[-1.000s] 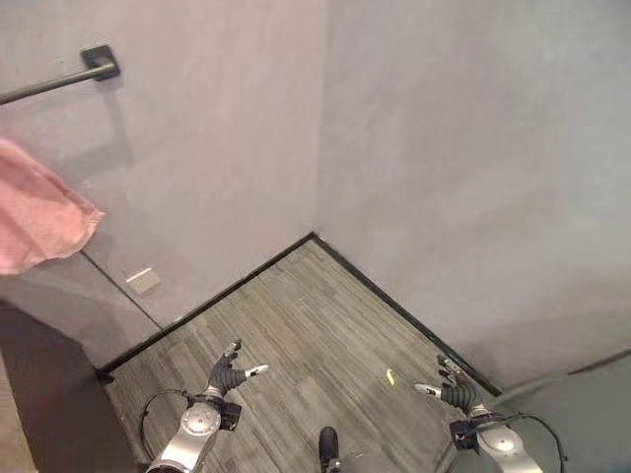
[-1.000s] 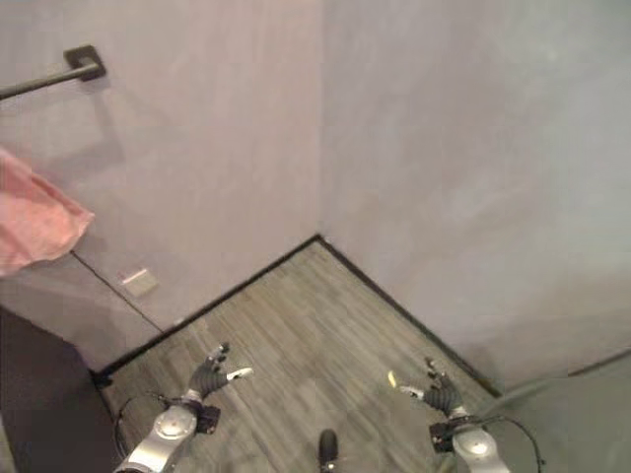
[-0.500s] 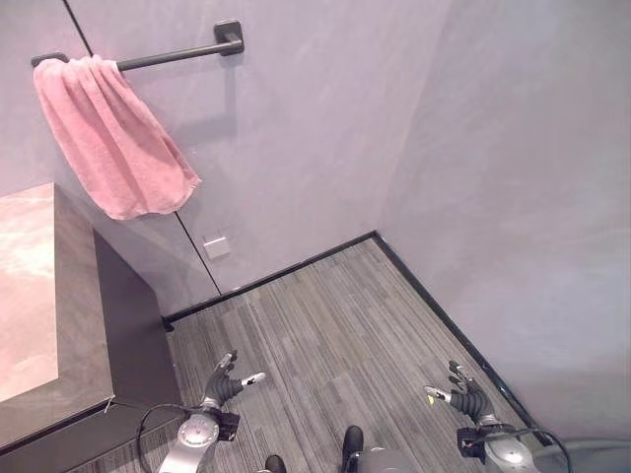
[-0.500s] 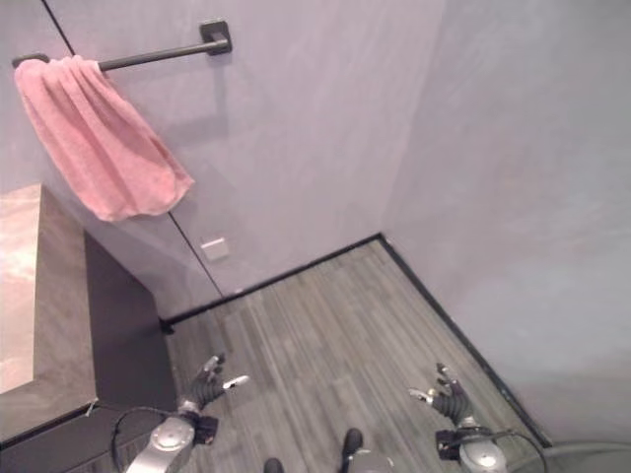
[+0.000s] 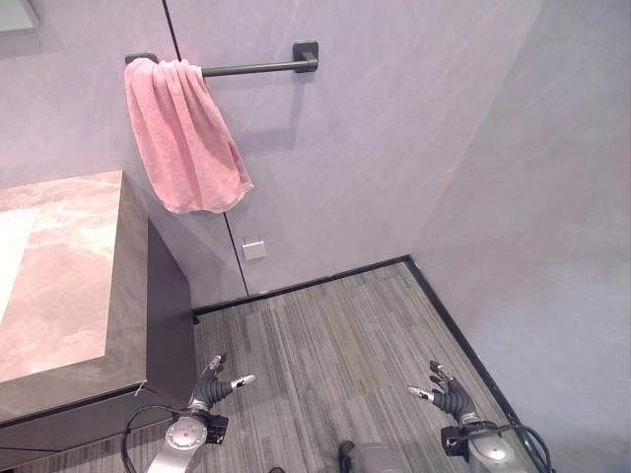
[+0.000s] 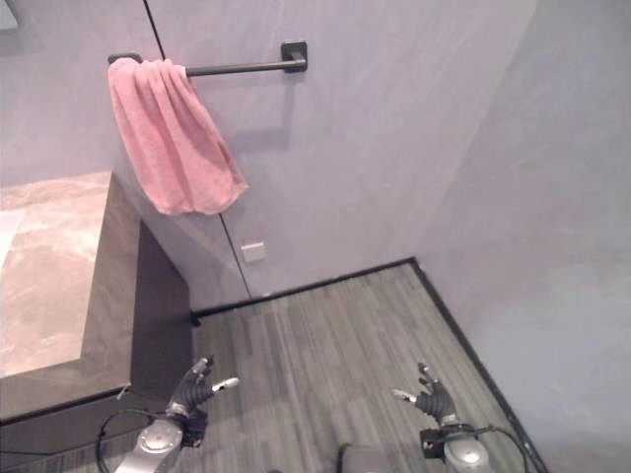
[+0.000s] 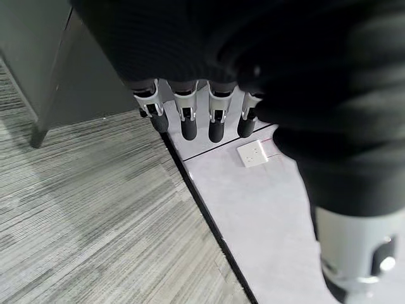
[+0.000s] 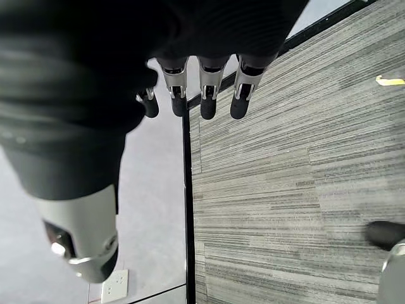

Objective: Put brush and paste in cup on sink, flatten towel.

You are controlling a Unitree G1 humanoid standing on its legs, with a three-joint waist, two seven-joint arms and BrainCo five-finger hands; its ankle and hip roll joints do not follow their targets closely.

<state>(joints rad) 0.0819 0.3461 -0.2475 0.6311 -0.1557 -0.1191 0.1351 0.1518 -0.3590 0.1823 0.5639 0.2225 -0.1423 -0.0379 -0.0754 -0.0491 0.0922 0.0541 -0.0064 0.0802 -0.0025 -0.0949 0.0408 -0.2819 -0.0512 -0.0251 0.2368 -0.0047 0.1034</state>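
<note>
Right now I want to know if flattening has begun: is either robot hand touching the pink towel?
Apart. In the left eye view the towel hangs on the rail while left robot hand and right robot hand sit low over the floor.

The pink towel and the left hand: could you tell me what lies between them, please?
In the left eye view, between the towel on its rail and the left hand lie bare wall, a small white wall socket and striped floor.

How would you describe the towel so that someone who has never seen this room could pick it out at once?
Start at the grey wall above the stone-topped counter, where a dark rail runs across. The pink towel hangs bunched over the rail's end nearest the counter. It is the one soft, pink thing against grey walls and floor.
</note>
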